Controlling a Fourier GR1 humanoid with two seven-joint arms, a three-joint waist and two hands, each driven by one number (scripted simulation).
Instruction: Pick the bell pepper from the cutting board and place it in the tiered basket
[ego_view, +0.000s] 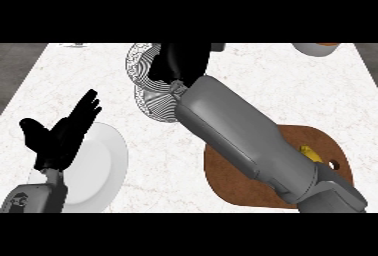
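At the left, the left hand (63, 131) stands over the white plate (107, 167), its fingers straight and spread, the thumb held apart; it holds nothing. The plate lies on the pale marble counter (295, 95).

Near the middle, the wire tiered basket (148, 85) sits toward the counter's far edge. The right hand (177, 62) is over the basket, at the end of a grey forearm that crosses the view diagonally from the lower right. I cannot tell whether its fingers are apart or closed round anything, and the bell pepper cannot be made out: the hand and forearm hide much of the basket.

At the right, the brown cutting board (325, 145) lies partly under the forearm, with a small yellow object (310, 152) on it. A bowl (316, 48) shows at the far right edge.
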